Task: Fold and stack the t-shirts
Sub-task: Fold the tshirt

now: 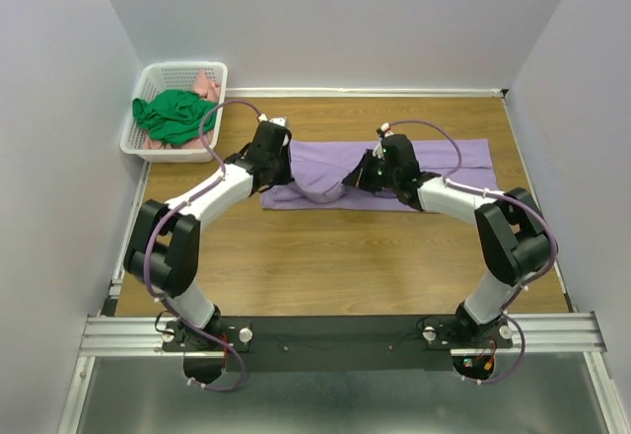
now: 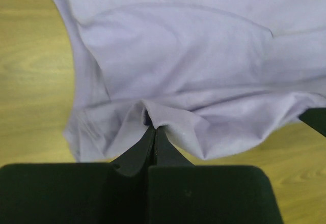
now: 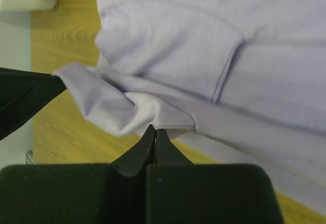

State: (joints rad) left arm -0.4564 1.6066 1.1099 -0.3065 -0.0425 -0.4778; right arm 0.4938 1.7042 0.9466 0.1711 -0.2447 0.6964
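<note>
Wood-grain table (image 1: 335,256) sits between pale walls. On its far half lies the lavender tee (image 1: 434,163), stretched left to right. Its right part is flat, and its left part is gathered into a raised fold between the two claws.

The left claw (image 2: 154,127) sits at the tee's near-left edge. Its fingers are pressed together on a small pinch of cloth, and wrinkles fan out from the tips. The right claw (image 3: 154,128) is at the near edge toward the tee's middle, also closed tight, gripping a folded bit of hem. In the top view, the left claw (image 1: 280,172) and the right claw (image 1: 367,180) face each other across the bunched cloth, near but apart.

Well apart, at the far-left corner, a white basket (image 1: 163,71) holds a crumpled green tee (image 1: 173,116) with a pink tee (image 1: 205,86) behind it.
</note>
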